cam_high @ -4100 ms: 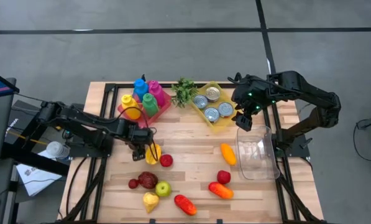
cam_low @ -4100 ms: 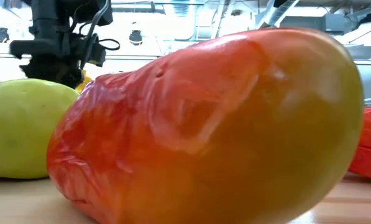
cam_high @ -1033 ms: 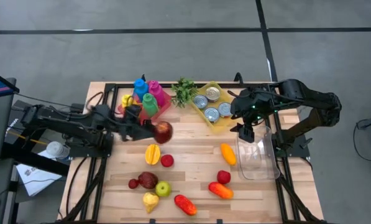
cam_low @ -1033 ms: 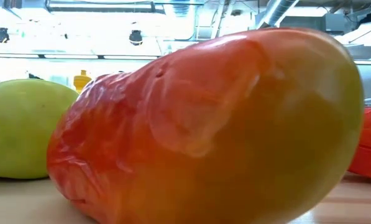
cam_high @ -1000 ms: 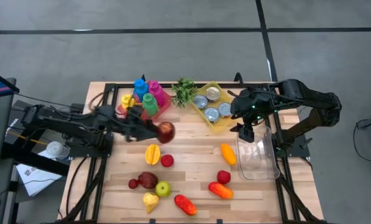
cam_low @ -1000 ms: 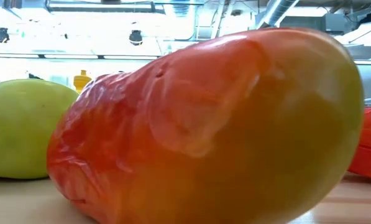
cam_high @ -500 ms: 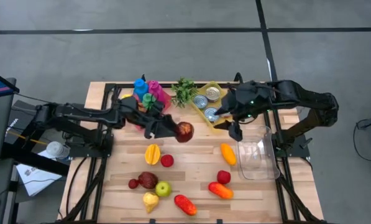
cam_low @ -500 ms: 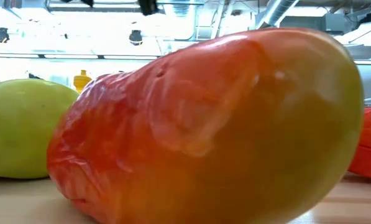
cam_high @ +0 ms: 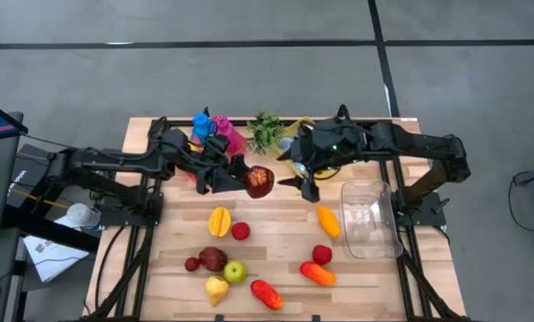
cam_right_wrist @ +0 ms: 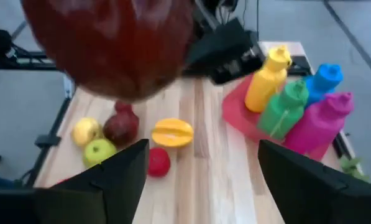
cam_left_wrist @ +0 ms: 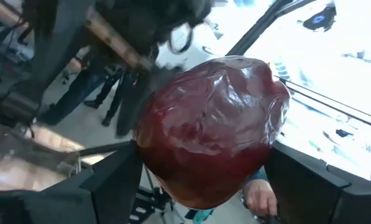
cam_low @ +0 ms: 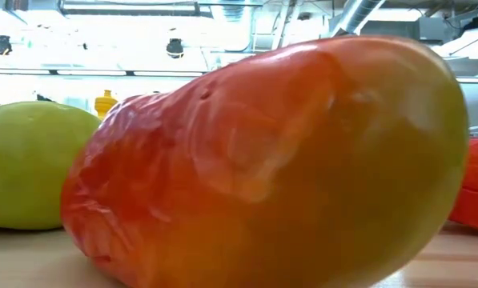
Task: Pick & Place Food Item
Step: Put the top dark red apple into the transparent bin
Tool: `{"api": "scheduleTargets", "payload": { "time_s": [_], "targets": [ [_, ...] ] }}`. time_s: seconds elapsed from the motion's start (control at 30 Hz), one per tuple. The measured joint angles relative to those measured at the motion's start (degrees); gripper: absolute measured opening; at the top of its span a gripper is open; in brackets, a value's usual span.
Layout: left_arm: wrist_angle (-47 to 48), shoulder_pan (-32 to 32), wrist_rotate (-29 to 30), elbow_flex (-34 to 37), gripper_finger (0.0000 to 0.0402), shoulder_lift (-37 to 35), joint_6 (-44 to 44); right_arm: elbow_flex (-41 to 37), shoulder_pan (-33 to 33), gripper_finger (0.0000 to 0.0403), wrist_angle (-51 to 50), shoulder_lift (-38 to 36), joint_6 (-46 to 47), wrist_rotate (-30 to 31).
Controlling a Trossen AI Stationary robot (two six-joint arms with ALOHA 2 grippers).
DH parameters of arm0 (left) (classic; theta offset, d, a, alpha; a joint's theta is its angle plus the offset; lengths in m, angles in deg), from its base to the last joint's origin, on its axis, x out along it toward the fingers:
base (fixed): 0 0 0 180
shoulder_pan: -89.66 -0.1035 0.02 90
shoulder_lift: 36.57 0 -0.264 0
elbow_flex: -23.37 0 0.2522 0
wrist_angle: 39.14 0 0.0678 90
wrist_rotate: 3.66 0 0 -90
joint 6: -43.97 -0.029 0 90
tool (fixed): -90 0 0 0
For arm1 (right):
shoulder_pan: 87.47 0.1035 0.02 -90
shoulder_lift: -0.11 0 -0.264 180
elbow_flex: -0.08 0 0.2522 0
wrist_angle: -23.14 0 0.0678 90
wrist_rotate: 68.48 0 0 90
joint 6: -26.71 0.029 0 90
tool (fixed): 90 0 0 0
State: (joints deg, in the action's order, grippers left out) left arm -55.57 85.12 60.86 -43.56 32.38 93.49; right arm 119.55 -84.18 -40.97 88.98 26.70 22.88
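Observation:
A dark red apple (cam_high: 260, 181) hangs in the air over the table's middle, toward its far side, with my left gripper (cam_high: 247, 181) shut on it. In the left wrist view the apple (cam_left_wrist: 210, 130) fills the space between the two fingers. My right gripper (cam_high: 300, 182) stands just to the right of the apple with its fingers open. In the right wrist view the apple (cam_right_wrist: 110, 43) sits beyond the wide-apart fingertips, and nothing lies between them. Whether the right gripper touches the apple, I cannot tell. My left gripper pinches the apple between its two fingers, one on each opposite side (cam_left_wrist: 149, 155). The fingers (cam_left_wrist: 120, 180) come roughly level from the table's left. The apple is lifted clear of the table.
A clear plastic container (cam_high: 370, 219) stands at the right. A red tray of coloured bottles (cam_high: 211, 134), a green plant (cam_high: 265, 132) and a yellow tray sit at the far edge. Loose fruit lies on the near half, among it a mango (cam_low: 271, 160) and a green apple (cam_low: 26, 164).
My left gripper has carried the apple toward the table's right, keeping it clear of the table. My right gripper has gone toward the table's left, away from the clear container and up to the apple, and has tipped.

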Motion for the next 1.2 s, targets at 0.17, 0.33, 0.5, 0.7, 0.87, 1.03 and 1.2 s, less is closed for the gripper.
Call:
{"api": "scheduleTargets", "payload": {
  "time_s": [0.17, 0.33, 0.5, 0.7, 0.87, 1.03, 1.2],
  "targets": [
    [1.6, 0.0, 0.0, 0.1, 0.0311, -0.9, 0.4, 0.1, 0.1, 0.0301, 0.6, -0.8, -0.9, -0.1],
    [1.7, 0.0, 0.0, 0.1, 0.0312, -1.6, 0.4, -0.1, 0.1, 0.0302, 1.5, -0.8, -4.1, -0.5],
    [2.7, 0.0, 0.0, 0.1, 0.0312, -1.6, 0.4, -0.1, 2.1, 0.0302, 7.7, -0.9, -13.8, 1.7],
    [4.0, -1.6, 0.0, 0.2, 0.0312, -1.1, 0.3, -0.1, 3.3, 0.0302, 7.9, -0.5, -13.4, 2.6],
    [4.4, -2.8, -0.7, 0.1, 0.0312, -1.0, 0.4, -0.1, 4.2, 0.0302, 9.4, -0.5, -14.0, 4.9],
    [4.7, -2.9, -2.1, 0.1, 0.0312, 0.2, 0.1, -0.1, 3.9, 0.0302, 10.5, -0.5, -15.3, 4.7],
    [4.7, -3.3, -2.0, 0.2, 0.0312, 1.9, -0.2, -0.1, 4.0, 0.0302, 11.2, -0.5, -15.6, 4.5]
  ]
}}
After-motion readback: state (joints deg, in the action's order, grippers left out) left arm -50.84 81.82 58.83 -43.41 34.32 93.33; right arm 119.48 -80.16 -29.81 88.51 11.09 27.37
